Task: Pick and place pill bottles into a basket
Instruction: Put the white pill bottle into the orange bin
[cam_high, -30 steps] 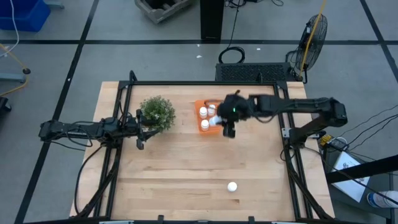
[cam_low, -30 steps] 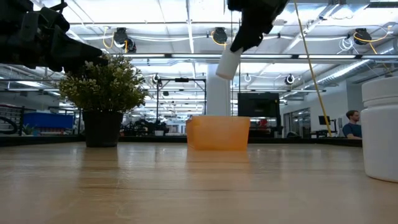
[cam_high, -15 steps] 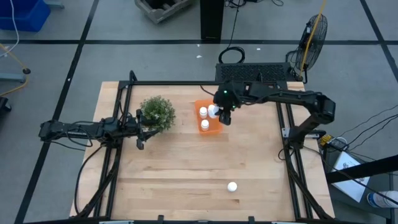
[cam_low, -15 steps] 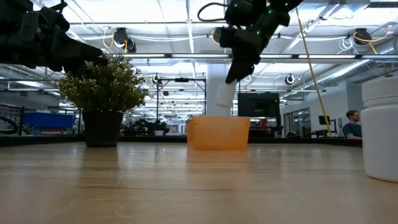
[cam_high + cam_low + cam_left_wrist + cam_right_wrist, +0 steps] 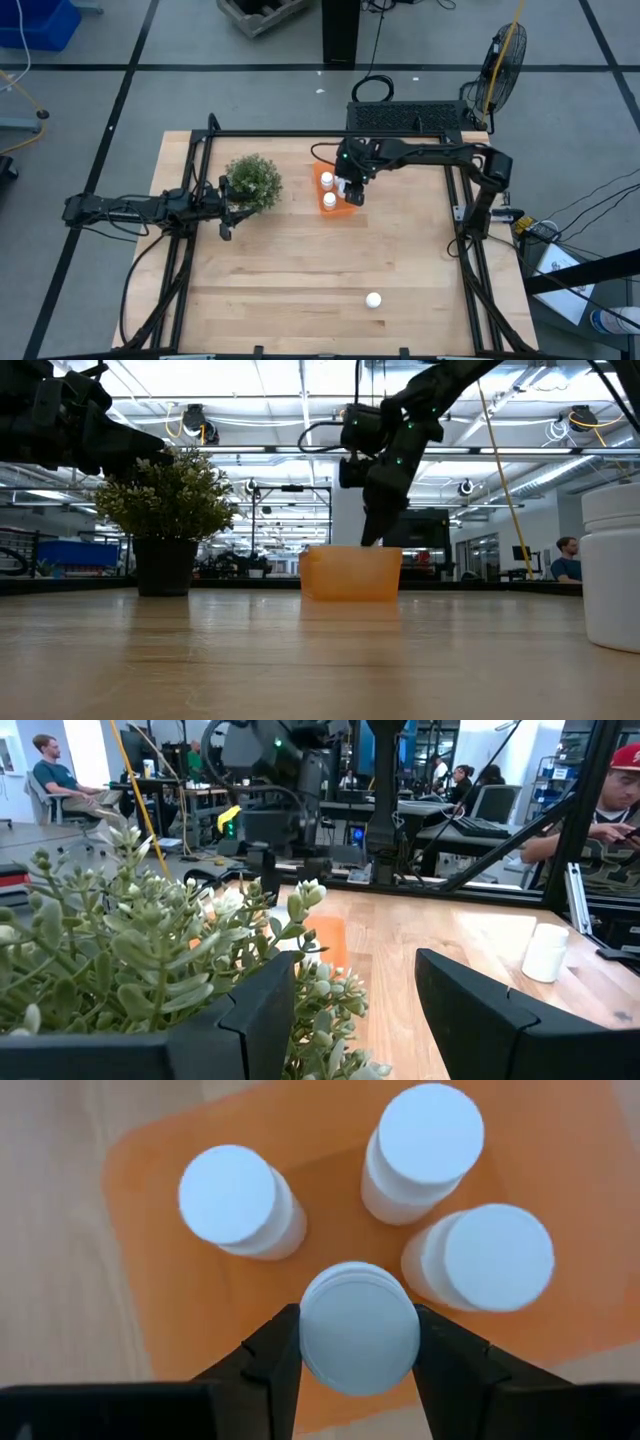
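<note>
The orange basket [image 5: 150, 1170] lies on the table right of the plant and also shows in the high view [image 5: 334, 208] and the low view [image 5: 350, 573]. Three white pill bottles [image 5: 237, 1200] stand upright in it. My right gripper [image 5: 358, 1355] points down into the basket and is shut on a fourth bottle [image 5: 358, 1325]. A fifth bottle [image 5: 373, 299] stands alone near the table's near edge; it looms at the right of the low view [image 5: 612, 565]. My left gripper [image 5: 355, 1020] is open and empty beside the plant [image 5: 253, 182]. My right gripper pinches the bottle between its two fingers [image 5: 272, 1350], one on each side of its upper end just under the round cap [image 5: 318, 1342]. The fingers come from above, pointing down. The bottle is upright, low among the three others; whether its bottom rests on the basket floor is hidden.
The bushy green plant in a dark pot [image 5: 165, 510] stands left of the basket, right in front of my left gripper [image 5: 225, 207]. Bare wooden table [image 5: 300, 280] lies between the basket and the lone bottle. People sit in the room beyond the table [image 5: 60, 775].
My right gripper has carried the bottle a little toward the table's left and far edges and down, from well above the basket to inside it. In the low view the bottle has sunk behind the basket's wall. The gripper has stayed shut on it.
</note>
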Tool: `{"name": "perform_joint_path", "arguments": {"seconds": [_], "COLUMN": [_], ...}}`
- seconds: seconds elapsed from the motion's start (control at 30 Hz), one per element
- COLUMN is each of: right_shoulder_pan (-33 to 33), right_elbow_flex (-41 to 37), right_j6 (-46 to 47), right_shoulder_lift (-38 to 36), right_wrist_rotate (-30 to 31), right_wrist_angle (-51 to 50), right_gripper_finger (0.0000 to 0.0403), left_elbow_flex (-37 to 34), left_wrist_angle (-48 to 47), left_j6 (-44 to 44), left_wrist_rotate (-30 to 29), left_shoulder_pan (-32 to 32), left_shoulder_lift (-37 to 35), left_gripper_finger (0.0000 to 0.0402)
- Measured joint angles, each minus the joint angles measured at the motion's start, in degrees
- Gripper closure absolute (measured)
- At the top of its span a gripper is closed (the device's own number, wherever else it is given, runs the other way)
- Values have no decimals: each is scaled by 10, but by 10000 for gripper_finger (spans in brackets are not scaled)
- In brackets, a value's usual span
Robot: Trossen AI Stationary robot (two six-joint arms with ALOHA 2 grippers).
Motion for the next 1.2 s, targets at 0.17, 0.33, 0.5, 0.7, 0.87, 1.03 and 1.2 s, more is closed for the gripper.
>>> {"name": "perform_joint_path", "arguments": {"seconds": [0.17, 0.33, 0.5, 0.7, 0.87, 1.03, 1.2], "right_shoulder_pan": [-4, -5, -4, -4, -4, -3, 7], "right_elbow_flex": [0, 0, 0, 0, 0, 0, -1], "right_j6": [-4, -3, 13, 35, 47, 58, 60], "right_shoulder_lift": [20, 20, 16, 17, 17, 15, -14], "right_wrist_rotate": [-1, -12, -13, -12, -12, -12, -11], "right_wrist_angle": [4, 7, 5, 8, 26, 35, 28], "right_gripper_finger": [261, 261, 261, 196, 93, 72, 85], "left_elbow_flex": [0, 0, 0, 0, 0, 0, 0], "left_wrist_angle": [0, 0, 0, 0, 0, 0, 0], "left_j6": [0, 0, 0, 0, 0, 0, 0], "left_wrist_rotate": [0, 0, 0, 0, 0, 0, 0], "left_shoulder_pan": [0, 0, 0, 0, 0, 0, 0], "left_shoulder_lift": [0, 0, 0, 0, 0, 0, 0], "left_gripper_finger": [188, 188, 188, 188, 188, 188, 188]}}
